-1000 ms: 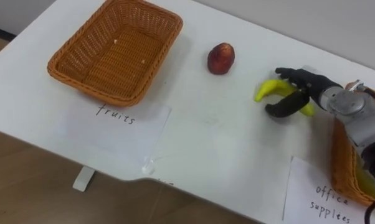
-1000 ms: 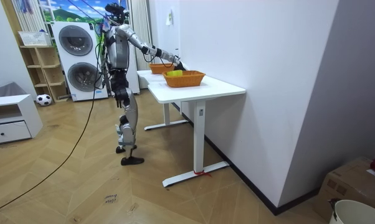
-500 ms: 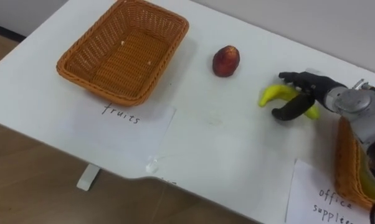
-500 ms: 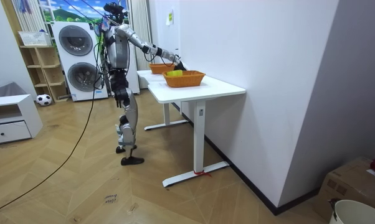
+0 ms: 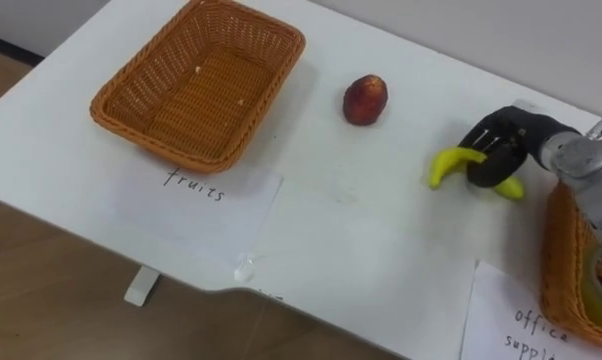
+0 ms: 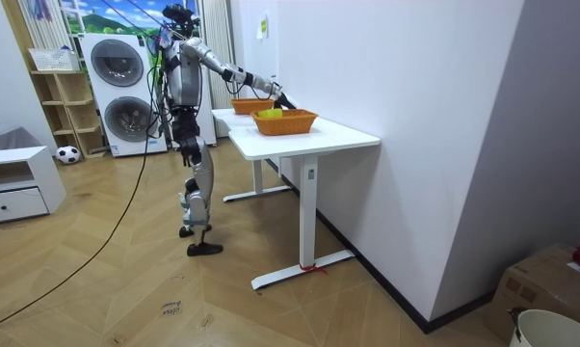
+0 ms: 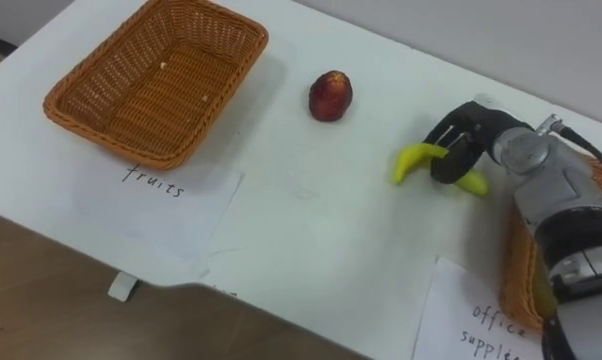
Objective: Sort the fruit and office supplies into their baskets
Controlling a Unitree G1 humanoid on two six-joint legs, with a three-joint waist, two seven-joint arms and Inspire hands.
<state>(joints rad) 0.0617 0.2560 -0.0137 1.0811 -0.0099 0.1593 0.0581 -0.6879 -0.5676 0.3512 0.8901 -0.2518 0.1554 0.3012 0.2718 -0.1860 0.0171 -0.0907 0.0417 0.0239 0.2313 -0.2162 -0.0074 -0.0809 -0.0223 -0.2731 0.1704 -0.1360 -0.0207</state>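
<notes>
A yellow banana [image 5: 447,165] lies on the white table [image 5: 361,230], right of the middle. My right hand [image 5: 496,145] comes in from the right and has its fingers curled over the banana's middle, so just the two ends stick out. A red apple [image 5: 365,100] rests further back, apart from the hand. The wicker fruit basket [image 5: 281,60] stands at the back left, with a paper label [image 5: 196,190] in front of it. In the room view I stand at the table's long front side with the right arm [image 6: 237,75] stretched over it.
A second wicker basket [image 5: 556,270] stands at the right edge, close under my right forearm, with a paper label [image 5: 521,320] in front of it. The table's front edge [image 5: 181,270] runs along the lower left, with wood floor below it.
My right hand's fingers, straight over the banana a second ago, have curled down round it. Hand and banana have shifted slightly to the right. The apple and baskets have not moved.
</notes>
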